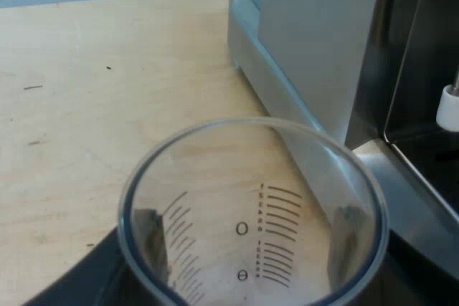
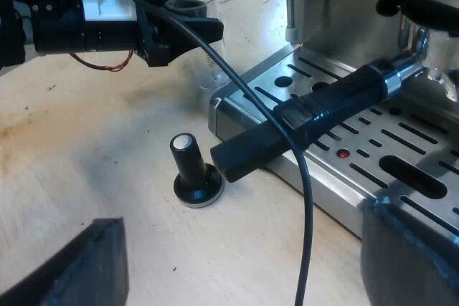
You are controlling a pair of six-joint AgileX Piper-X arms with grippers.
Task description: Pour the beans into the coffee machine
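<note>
The clear measuring glass (image 1: pixel 251 177) with printed scale marks sits between my left gripper's (image 1: pixel 249 243) dark fingers (image 1: pixel 150 241), which are shut on its sides. Bare wood shows through it and it looks empty. It is low over the table, close beside the espresso machine's (image 1: pixel 315 41) steel side. In the right wrist view the left gripper (image 2: pixel 179 34) holds the glass (image 2: pixel 195 1) by the drip tray's corner. My right gripper (image 2: pixel 251 263) is open with nothing in it, above the table near the black-knobbed tamper (image 2: pixel 193 170).
The holder's dark handle (image 2: pixel 315 116) sticks out from the machine's front over the slotted drip tray (image 2: pixel 373 141). The tamper stands upright on the wooden table (image 2: pixel 86 148), just off the handle's end. A white-tipped steam wand (image 1: pixel 450 109) hangs at the machine's front.
</note>
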